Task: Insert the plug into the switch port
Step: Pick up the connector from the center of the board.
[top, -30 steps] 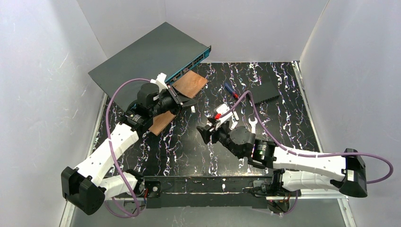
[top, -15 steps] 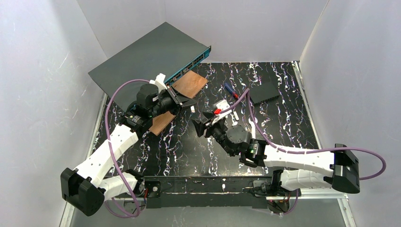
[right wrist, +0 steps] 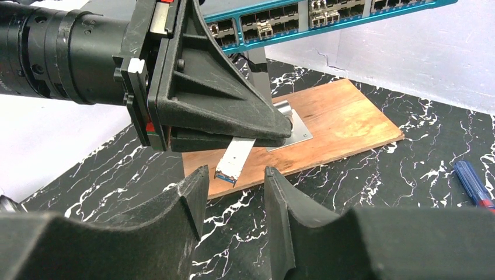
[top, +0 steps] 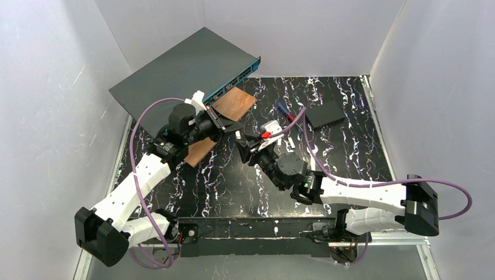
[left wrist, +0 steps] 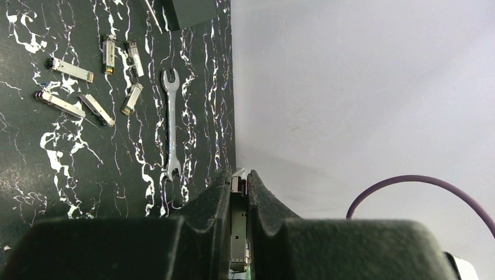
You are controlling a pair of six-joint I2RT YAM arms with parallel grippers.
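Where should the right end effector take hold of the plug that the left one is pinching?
Grip the free end of the plug, the pale slim length sticking out past the fingertips of the left end effector. Bring the right end effector straight on from the tip side, open jaws straddling the two long sides; the rest is buried in the left grip.

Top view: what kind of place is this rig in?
Likely a walled-in robot test cell for network-hardware work: plain white walls box in a marble-patterned table, with a switch, loose plug modules and a wrench at hand.
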